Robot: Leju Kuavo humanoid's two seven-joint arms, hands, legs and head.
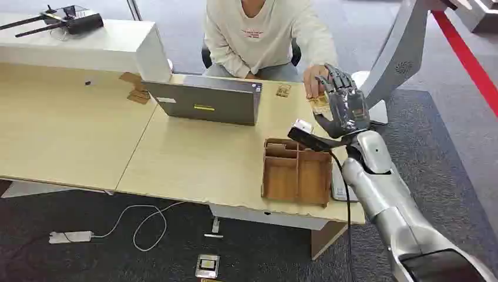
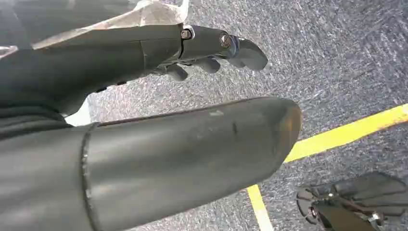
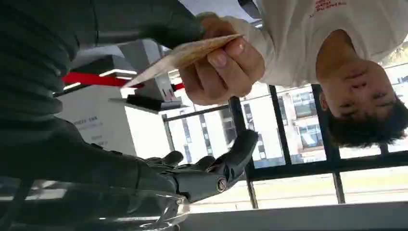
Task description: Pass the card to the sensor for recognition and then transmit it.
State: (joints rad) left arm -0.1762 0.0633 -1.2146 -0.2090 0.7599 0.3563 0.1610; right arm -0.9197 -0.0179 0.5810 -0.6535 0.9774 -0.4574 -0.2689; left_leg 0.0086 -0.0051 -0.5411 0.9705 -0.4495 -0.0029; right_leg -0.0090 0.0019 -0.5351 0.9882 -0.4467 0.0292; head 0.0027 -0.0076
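Right hand (image 1: 343,106) up by person's hand (image 1: 316,81), fingers spread, holding nothing. Card (image 3: 185,55) pinched in person's fingers. Close slowly on card's free edge, no tugging. Left hand (image 2: 211,53) hangs, empty.

Matt light wood table (image 1: 194,158); brown cardboard tray (image 1: 297,173); glossy silver metal right arm (image 1: 393,200); rough grey carpet (image 2: 337,57).

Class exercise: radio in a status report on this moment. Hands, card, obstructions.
Right hand raised, open, at the tan card. Card held by person's hand. Left hand hanging over floor, holding nothing. No obstruction.
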